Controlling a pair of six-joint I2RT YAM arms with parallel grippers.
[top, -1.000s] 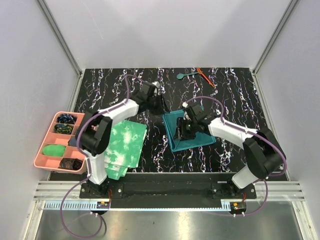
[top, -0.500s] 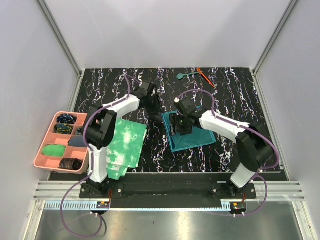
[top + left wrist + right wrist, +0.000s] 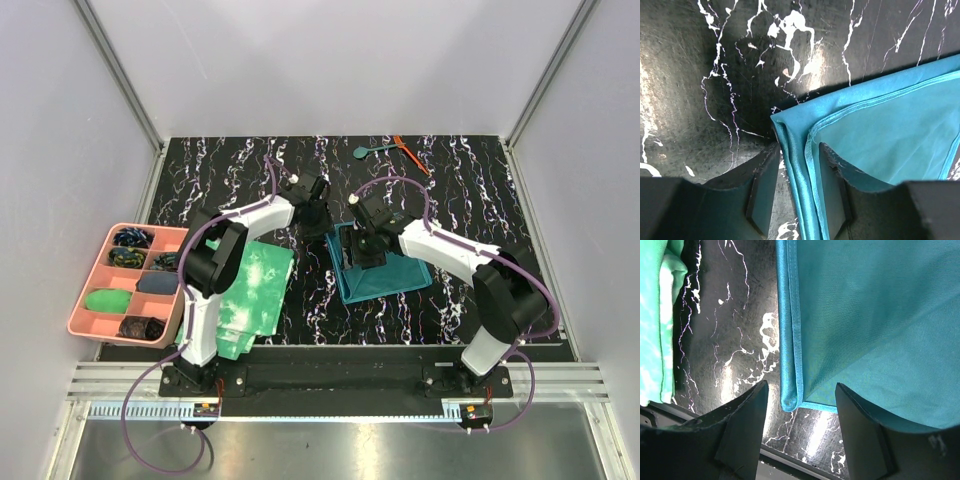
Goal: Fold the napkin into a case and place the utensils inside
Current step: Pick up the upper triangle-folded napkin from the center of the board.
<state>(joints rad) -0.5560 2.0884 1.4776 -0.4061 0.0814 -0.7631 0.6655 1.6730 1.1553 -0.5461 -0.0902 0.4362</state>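
The dark teal napkin (image 3: 385, 268) lies folded in layers as a broad rectangle at mid-table; no slim case shows. My left gripper (image 3: 317, 222) is at its far left corner. In the left wrist view it (image 3: 797, 152) is open, its fingers (image 3: 762, 185) astride the hemmed left edge of the napkin (image 3: 880, 135) without pinching it. My right gripper (image 3: 358, 256) hovers over the napkin's left side. In the right wrist view it (image 3: 801, 390) is open wide, with a corner of the napkin (image 3: 790, 402) between its jaws. The utensils, a teal spoon (image 3: 365, 151) and an orange-red stick (image 3: 410, 154), lie at the far edge.
Green-and-white mottled cloths (image 3: 250, 292) lie left of the napkin and show at the left of the right wrist view (image 3: 657, 315). A pink compartment tray (image 3: 88, 262) holding small items stands at the left table edge. White walls enclose the black marbled table (image 3: 470, 190).
My left gripper has come down to the napkin's far left corner. My right gripper has opened wider.
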